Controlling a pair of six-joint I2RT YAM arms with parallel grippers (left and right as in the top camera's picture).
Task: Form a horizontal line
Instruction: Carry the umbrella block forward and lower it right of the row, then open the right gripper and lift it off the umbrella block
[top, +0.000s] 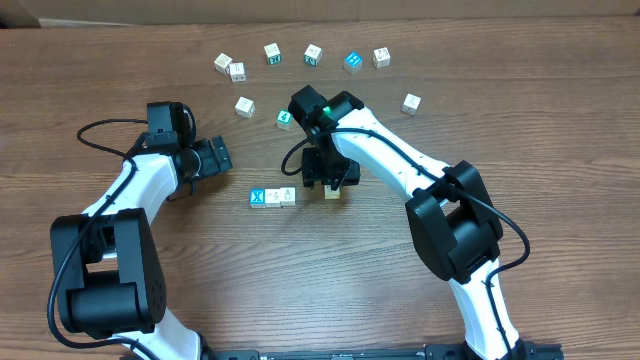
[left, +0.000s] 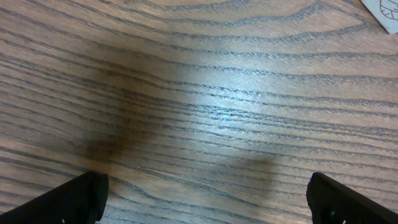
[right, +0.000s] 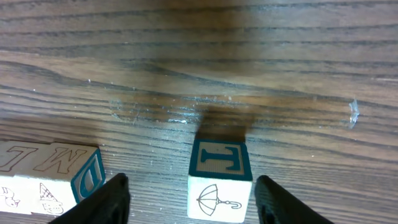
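Right fingers (right: 112, 200) stand open either side of the teal T cube (right: 221, 160), holding nothing. The cube sits on the desk (right: 261, 56) at lower centre, apart from the three-cube row (top: 273, 197) at lower left. Left fingers (left: 78, 198) are wide open and empty. Risk: a skewed retreat could clip the cube and widen the gap.

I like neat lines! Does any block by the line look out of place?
Yes. The T block sits off to one side of the row of three blocks, not touching it, so the line has a gap.
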